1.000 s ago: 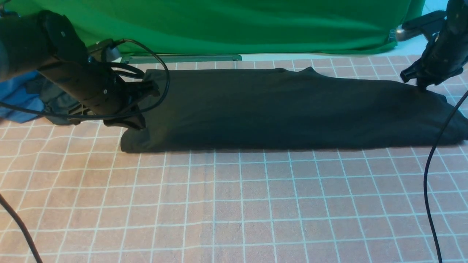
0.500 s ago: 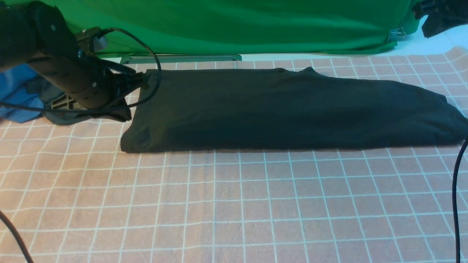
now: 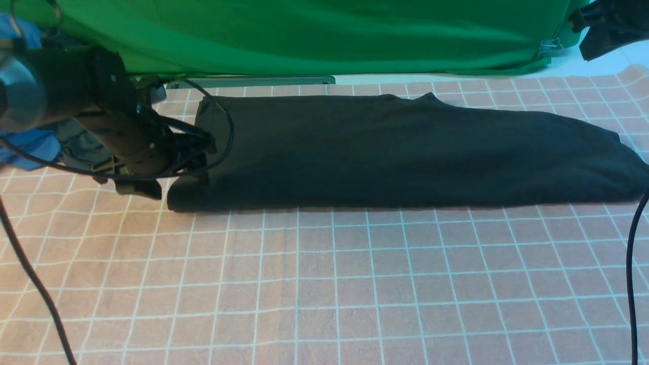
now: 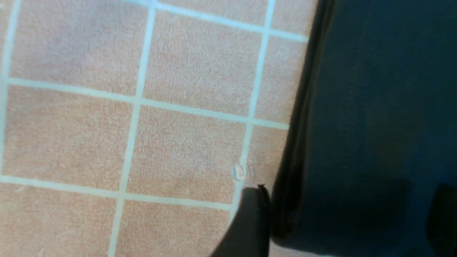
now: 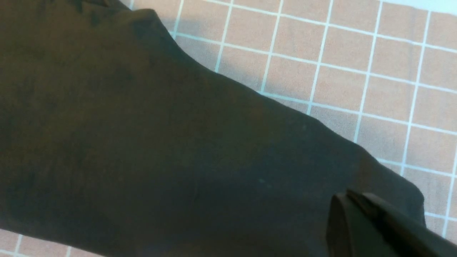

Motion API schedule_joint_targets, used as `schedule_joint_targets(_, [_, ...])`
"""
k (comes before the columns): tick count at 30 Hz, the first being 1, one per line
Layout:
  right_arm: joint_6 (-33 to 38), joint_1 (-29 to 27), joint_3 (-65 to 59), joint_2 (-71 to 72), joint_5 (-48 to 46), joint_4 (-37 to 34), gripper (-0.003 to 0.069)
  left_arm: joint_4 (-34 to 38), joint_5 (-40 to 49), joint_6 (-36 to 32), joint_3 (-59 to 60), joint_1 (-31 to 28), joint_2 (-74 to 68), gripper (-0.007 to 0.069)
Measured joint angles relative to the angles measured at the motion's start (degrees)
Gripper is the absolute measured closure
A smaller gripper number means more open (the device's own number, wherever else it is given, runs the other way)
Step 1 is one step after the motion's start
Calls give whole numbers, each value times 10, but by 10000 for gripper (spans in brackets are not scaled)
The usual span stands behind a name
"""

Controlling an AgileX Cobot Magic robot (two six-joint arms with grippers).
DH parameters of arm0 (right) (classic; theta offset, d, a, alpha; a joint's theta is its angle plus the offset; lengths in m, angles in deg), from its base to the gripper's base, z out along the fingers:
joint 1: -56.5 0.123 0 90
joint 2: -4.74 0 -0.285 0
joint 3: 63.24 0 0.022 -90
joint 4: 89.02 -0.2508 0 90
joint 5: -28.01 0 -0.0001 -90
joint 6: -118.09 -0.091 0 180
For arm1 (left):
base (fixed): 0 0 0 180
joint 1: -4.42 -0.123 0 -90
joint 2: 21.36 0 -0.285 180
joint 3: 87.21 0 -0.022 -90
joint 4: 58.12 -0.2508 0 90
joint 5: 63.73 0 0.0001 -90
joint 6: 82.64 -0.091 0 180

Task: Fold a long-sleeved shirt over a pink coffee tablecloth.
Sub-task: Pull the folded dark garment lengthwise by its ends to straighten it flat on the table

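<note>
The long-sleeved shirt (image 3: 395,152) lies folded into a long black band across the far half of the pink coffee tablecloth (image 3: 324,284). My left gripper (image 3: 177,170) is low at the shirt's near left corner. In the left wrist view it (image 4: 346,217) is open, one finger (image 4: 250,221) over the tablecloth (image 4: 160,142) and the other over the shirt (image 4: 375,107), with the folded edge between them. The right arm (image 3: 603,25) is raised at the far right. Its gripper (image 5: 348,198) is shut and empty above the shirt's (image 5: 160,142) right end.
A green cloth (image 3: 324,35) hangs along the back. A blue garment (image 3: 25,144) and a dark grey one (image 3: 81,144) lie bunched behind the left arm. Black cables (image 3: 631,263) hang down at both sides. A metal bar (image 3: 253,81) lies behind the shirt.
The left gripper dropped toward the shirt's near left corner and its jaws opened. The right arm lifted off the shirt's right end to the far right corner and shut.
</note>
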State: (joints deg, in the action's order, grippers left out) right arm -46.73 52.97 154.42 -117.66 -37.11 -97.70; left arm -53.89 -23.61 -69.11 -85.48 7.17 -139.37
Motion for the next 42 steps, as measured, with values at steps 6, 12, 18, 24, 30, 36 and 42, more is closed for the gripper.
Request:
schedule_joint_targets(6, [0,0,0,0,11,0,622,3,1,1,0,0,-25,33])
schedule_joint_targets(12, [-7,-1,0,0,4,5,622,16,5,2,-2,0,-26,455])
schedule_joint_targets(18, [-32,-40,0,0,-37,10,587,-29,29,8,-1,1,-5,503])
schedule_joint_targets(24, [-78,-101,-33,-1,-43,20,347,-56,41,18,-1,1,43,503])
schedule_joint_targets(30, [-76,-109,-119,-24,-33,33,147,-58,40,18,-1,1,57,503])
schedule_joint_targets(36, [-77,-109,-142,-87,-10,26,102,-58,45,18,-1,1,57,503])
schedule_joint_targets(42, [-73,-105,-142,-130,-5,10,169,-55,46,18,-1,1,57,503])
